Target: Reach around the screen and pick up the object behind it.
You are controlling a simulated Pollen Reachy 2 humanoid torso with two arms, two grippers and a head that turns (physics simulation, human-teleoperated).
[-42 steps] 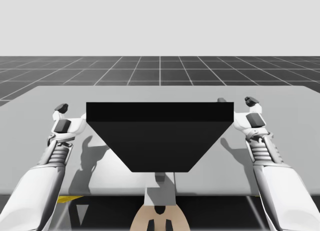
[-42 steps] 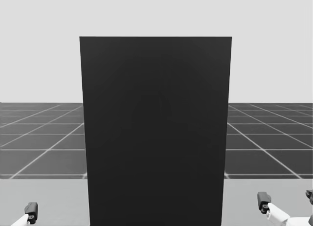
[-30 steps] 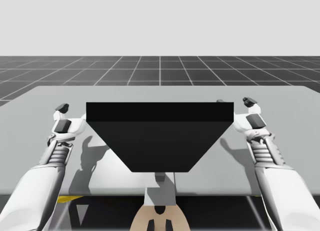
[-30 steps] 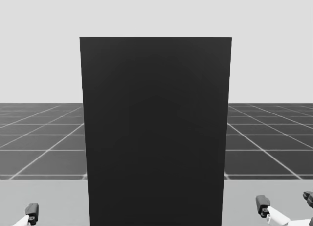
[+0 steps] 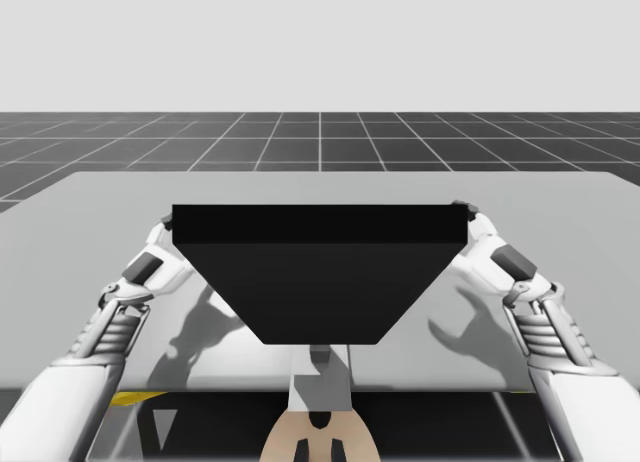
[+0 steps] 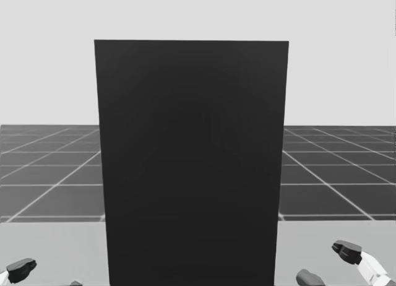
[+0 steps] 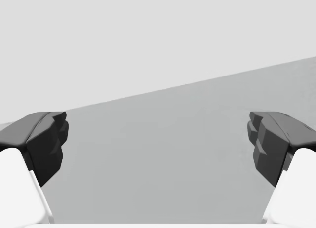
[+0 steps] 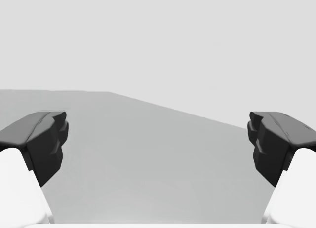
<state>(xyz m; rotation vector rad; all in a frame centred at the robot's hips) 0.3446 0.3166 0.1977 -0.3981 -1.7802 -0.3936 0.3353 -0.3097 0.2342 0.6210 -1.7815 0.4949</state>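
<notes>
A tall black screen (image 5: 320, 272) stands upright at the middle of the grey table (image 5: 320, 187) and hides whatever lies behind it. In the head view the screen (image 6: 190, 162) blocks the table's centre. My left gripper (image 5: 166, 228) sits at the screen's left far corner, angled inward. At the right far corner is my right gripper (image 5: 472, 218), also angled inward. Both show low in the head view, left gripper (image 6: 48, 277) and right gripper (image 6: 328, 264). My left gripper (image 7: 158, 144) is open over bare table, and so is my right gripper (image 8: 158, 144).
Bare grey tabletop (image 7: 163, 154) stretches ahead of both grippers. The table's far edge (image 5: 320, 173) runs behind the screen, with a dark gridded floor (image 5: 320, 142) beyond it.
Both arms have swung inward, bringing the grippers from wide of the screen to its far corners. My head has turned slightly, shifting the screen in its view.
</notes>
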